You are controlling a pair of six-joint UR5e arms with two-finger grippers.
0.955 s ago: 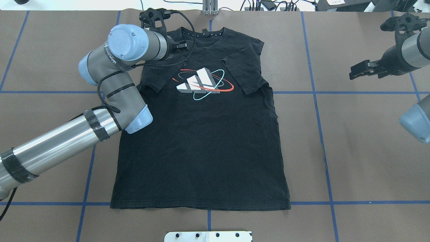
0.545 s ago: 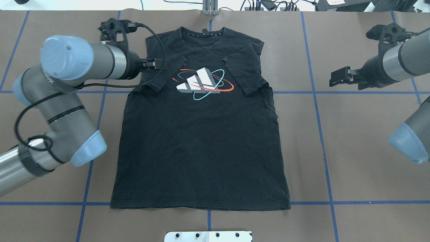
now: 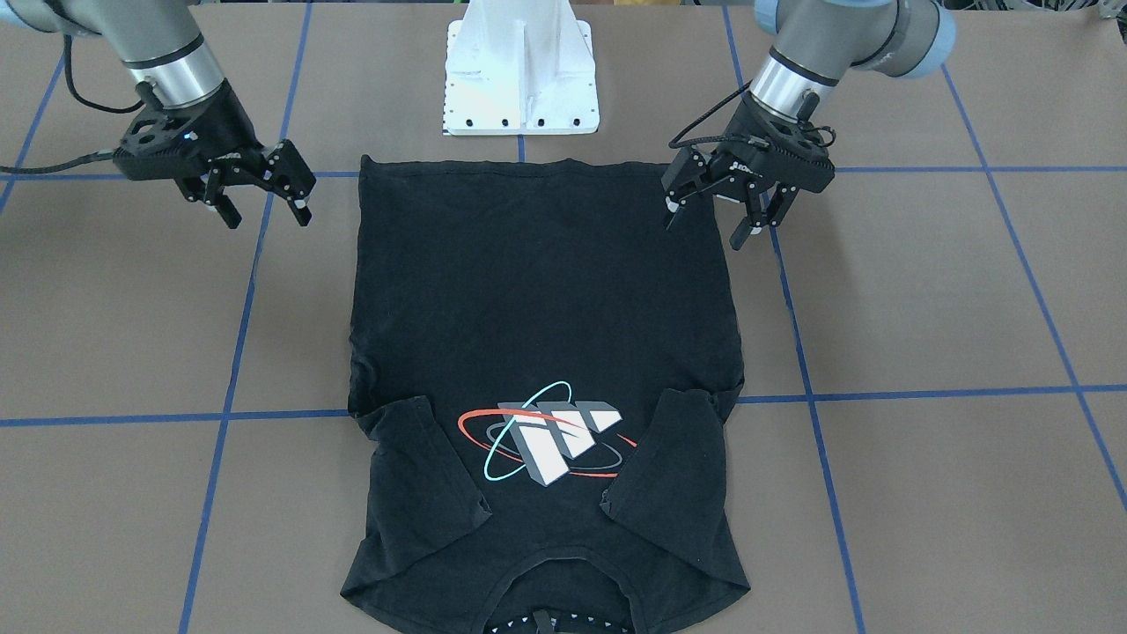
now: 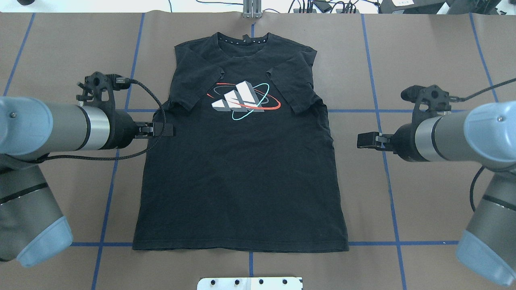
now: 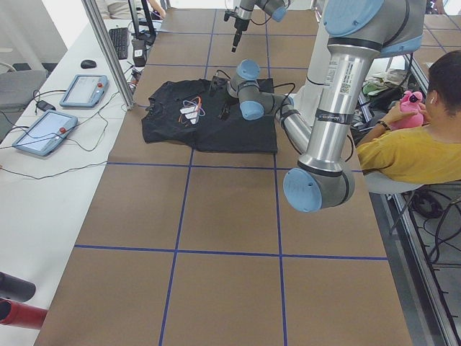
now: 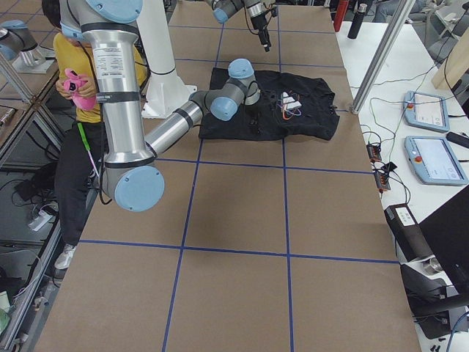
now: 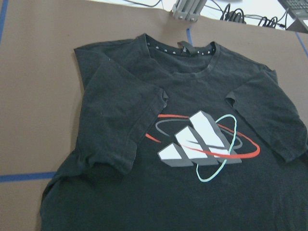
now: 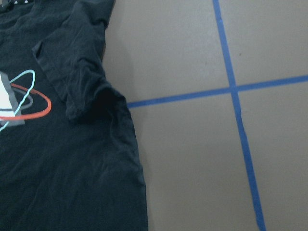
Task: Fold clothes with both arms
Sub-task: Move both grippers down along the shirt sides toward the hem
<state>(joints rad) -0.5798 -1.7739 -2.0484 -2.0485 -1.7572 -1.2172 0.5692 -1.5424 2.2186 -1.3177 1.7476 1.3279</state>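
In the front view the bottom edge cuts off the collar of the T-shirt (image 3: 537, 299). From overhead we see both sets of jaws end-on, so their spread is hard to read there. The front view settles it. At upper right, the jaws of the left arm (image 3: 784, 84) are spread wide and hold nothing. They hang over the shirt's side edge near the hem, and they do not touch it. At upper left, the jaws of the right arm (image 3: 167, 53) also gape empty, over bare table (image 3: 132, 308) beside the shirt. The T-shirt lies flat at mid-table, logo (image 3: 546, 431) up, both sleeves folded in.
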